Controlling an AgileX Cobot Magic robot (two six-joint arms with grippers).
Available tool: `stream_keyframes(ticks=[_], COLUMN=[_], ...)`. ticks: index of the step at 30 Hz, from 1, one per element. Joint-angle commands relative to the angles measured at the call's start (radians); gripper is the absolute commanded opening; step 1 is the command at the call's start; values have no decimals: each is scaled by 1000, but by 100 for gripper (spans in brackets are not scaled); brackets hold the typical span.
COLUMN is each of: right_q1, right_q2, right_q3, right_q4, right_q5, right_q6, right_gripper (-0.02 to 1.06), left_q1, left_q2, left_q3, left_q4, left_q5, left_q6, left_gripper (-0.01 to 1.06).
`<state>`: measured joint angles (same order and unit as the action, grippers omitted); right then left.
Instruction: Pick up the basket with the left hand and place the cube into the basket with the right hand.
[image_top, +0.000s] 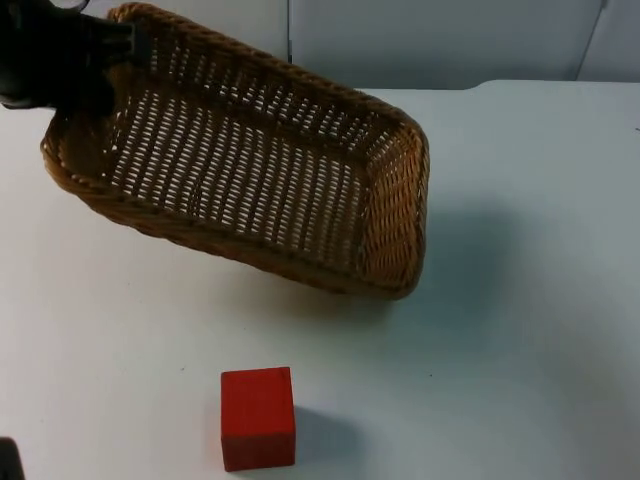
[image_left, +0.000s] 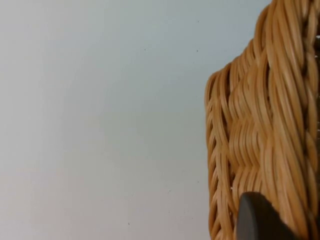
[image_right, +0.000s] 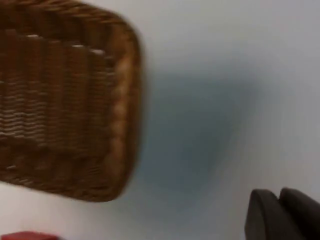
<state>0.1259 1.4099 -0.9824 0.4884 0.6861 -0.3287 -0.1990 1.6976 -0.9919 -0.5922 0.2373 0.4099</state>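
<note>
The left gripper's (image_top: 125, 45) fingers are clamped on the rim of the rectangular woven wicker basket (image_top: 250, 160), and we see it held tilted above the white table (image_top: 520, 300) near its far left corner, its shadow on the surface beneath. The red cube (image_top: 257, 417) sits on the table by the near edge, apart from the basket. The right gripper (image_right: 282, 212) hangs above the table beside the basket; we cannot tell how its fingers stand.
</note>
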Motion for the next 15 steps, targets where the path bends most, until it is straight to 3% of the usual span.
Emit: stream_keyframes(ticks=[1, 3, 15], right_q1=[39, 107, 406], right_q2=[14, 35, 215], right_q3=[-8, -8, -8], right_q4=[187, 270, 268], right_q5=[8, 11, 2], right_q6=[-132, -181, -62], right_gripper=[12, 17, 18], left_q1=[-5, -5, -5], left_q2=[0, 4, 4], left_q3=[-3, -3, -3], left_q4=[-29, -29, -59], left_q5=[-43, -62, -86], left_q6=[-13, -13, -13], left_gripper=[0, 0, 0])
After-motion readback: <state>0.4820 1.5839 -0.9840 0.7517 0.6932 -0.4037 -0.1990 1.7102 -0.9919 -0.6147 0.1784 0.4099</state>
